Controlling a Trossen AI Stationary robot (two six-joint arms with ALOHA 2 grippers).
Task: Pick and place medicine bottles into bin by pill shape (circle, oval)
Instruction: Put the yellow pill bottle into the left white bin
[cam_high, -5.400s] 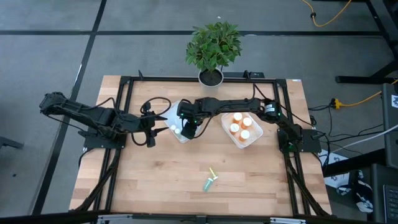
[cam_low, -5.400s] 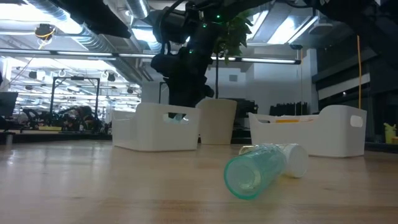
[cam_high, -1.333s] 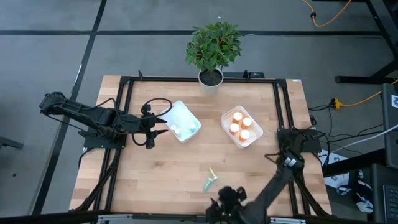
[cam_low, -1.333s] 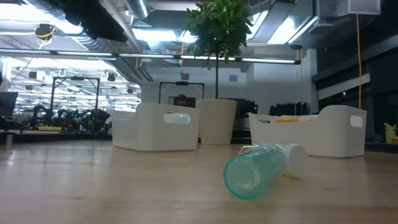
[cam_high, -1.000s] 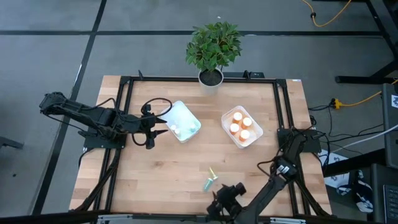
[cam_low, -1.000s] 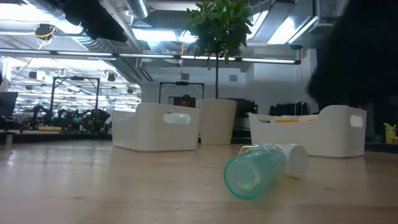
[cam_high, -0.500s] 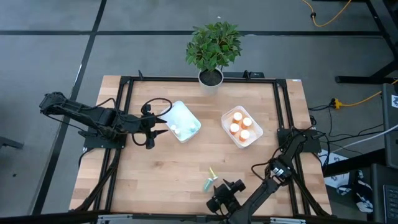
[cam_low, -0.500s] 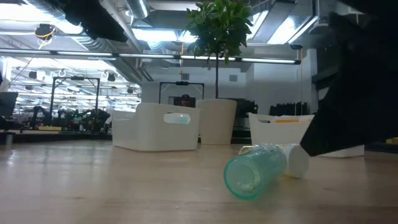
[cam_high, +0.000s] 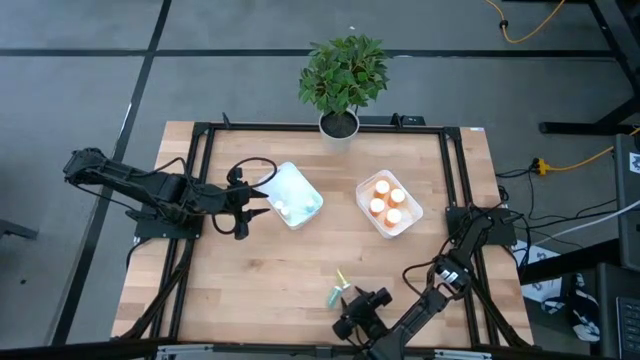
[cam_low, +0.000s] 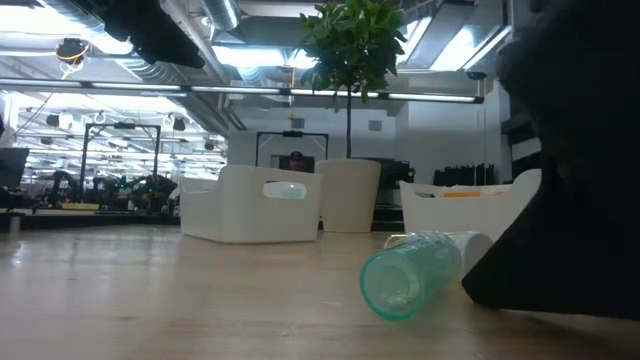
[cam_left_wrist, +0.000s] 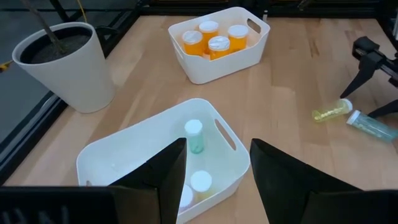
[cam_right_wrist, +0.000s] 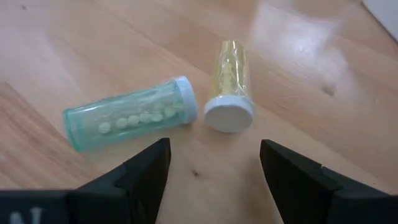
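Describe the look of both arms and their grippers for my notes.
Both arms are dark, jointed links with black cables looping alongside. The left gripper and right gripper each end in two broad, flat, matte-black fingers tapering to angled tips. No markings are legible.

Teal bottle (cam_right_wrist: 127, 118) and yellow bottle (cam_right_wrist: 229, 81) lie on their sides, capped ends nearly touching.

1. Table (cam_high: 260, 270): pale wood planks, smooth, slight sheen.
2. Teal bottle (cam_right_wrist: 127, 118): clear glossy plastic, white plastic cap.
3. Yellow-green bottle (cam_right_wrist: 229, 78): same translucent plastic.
4. Bins (cam_left_wrist: 214, 152) (cam_left_wrist: 255, 46): white matt plastic.
5. Plant pot (cam_left_wrist: 62, 65): white, smooth.
6. Right gripper (cam_right_wrist: 214, 171) fingers (cam_right_wrist: 143, 177): dark matt.
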